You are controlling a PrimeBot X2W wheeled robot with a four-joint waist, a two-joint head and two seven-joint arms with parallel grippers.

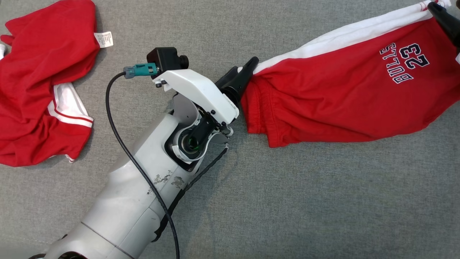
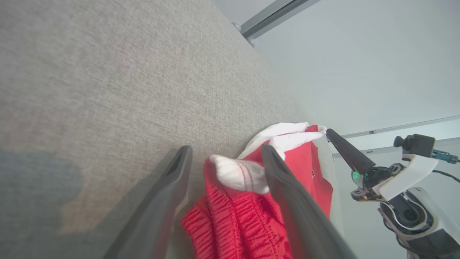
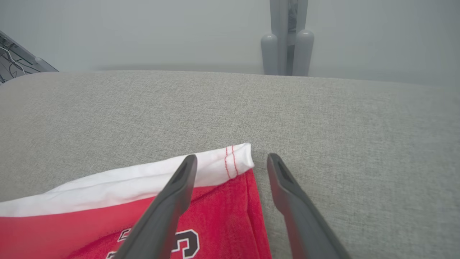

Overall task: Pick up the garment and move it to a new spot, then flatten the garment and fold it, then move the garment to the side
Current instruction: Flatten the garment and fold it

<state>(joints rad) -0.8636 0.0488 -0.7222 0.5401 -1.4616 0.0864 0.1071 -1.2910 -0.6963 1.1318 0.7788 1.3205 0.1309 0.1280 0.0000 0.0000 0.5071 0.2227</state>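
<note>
The garment (image 1: 341, 97) is a pair of red shorts with a white side stripe and a "BULLS 23" print, lying stretched out on the grey cloth surface (image 1: 287, 201). My left gripper (image 1: 246, 68) sits at its left end. In the left wrist view its fingers (image 2: 227, 149) stand apart, with the garment's bunched red and white corner (image 2: 237, 223) lying loose between them. My right gripper (image 1: 444, 16) is at the garment's far right corner. In the right wrist view this gripper (image 3: 233, 158) is open, and the white hem corner (image 3: 237, 162) rests between its fingers.
A second crumpled red and white garment (image 1: 39, 90) lies at the far left of the surface. My pale left forearm (image 1: 143, 187) with its black cable crosses the lower middle. A grey post (image 3: 287, 39) stands beyond the far edge.
</note>
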